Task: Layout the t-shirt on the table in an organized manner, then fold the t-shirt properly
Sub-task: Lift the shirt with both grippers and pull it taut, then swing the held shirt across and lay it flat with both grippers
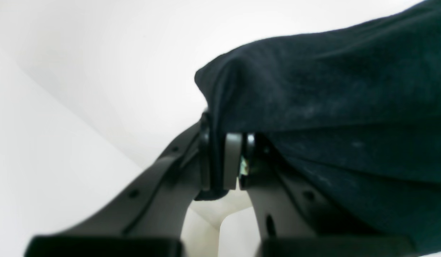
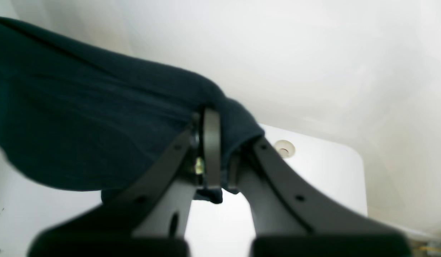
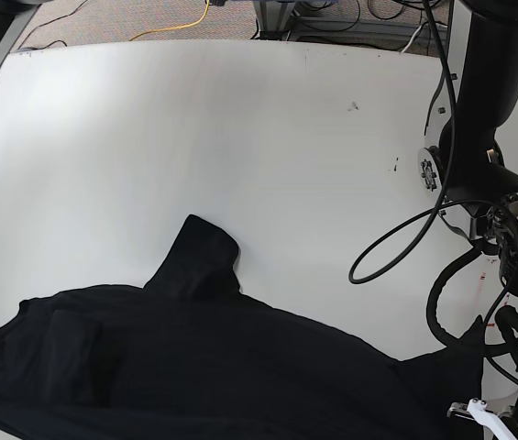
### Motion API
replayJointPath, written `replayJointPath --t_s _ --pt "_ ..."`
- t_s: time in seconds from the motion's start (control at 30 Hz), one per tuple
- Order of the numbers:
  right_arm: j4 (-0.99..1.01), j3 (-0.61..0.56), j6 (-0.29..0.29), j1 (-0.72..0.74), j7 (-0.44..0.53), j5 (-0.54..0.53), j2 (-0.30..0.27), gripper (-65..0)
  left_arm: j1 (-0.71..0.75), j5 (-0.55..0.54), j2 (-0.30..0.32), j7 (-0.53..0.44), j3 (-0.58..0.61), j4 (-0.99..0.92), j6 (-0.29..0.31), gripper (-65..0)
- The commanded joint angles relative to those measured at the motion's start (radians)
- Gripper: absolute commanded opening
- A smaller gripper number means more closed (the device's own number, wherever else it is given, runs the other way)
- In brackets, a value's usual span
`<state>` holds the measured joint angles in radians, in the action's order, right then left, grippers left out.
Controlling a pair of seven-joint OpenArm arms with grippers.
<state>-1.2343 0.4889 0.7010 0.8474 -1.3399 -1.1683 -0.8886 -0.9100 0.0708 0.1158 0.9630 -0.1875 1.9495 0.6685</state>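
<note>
Base view: the t-shirt (image 3: 213,367) is cut off by the bottom and left edges, so its lower portion is not visible. Neither gripper's fingertips are visible here. Left wrist view: shirt runs off the right edge; the near finger bases are blurred. Right wrist view: shirt runs off the left edge; fabric covers the fingertips.

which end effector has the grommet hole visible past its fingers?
The right end effector: a round grommet hole sits in the white table beyond it. The left end effector shows only t-shirt and bare white.
</note>
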Motion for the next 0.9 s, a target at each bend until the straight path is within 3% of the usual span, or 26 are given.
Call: replayJointPath --t_s 0.0,0.43,0.73,0.87 --pt "-0.003 0.004 -0.003 0.026 0.024 -0.025 -0.062 -65.0 0.010 0.034 0.011 -0.008 -0.007 0.006 -0.023 -64.7" --pt "-0.006 0.003 -0.003 -0.052 0.007 -0.043 -0.066 -65.0 0.179 0.033 0.011 -0.011 -0.010 0.012 -0.023 -64.7" --pt "-0.008 0.123 -0.003 -0.307 0.007 -0.158 -0.056 -65.0 0.325 0.033 0.011 -0.008 -0.011 0.021 -0.023 -65.0" --pt "-0.008 0.175 -0.003 -0.408 0.007 -0.175 -0.017 -65.0 0.394 0.033 0.011 -0.008 -0.011 0.024 -0.023 -65.0"
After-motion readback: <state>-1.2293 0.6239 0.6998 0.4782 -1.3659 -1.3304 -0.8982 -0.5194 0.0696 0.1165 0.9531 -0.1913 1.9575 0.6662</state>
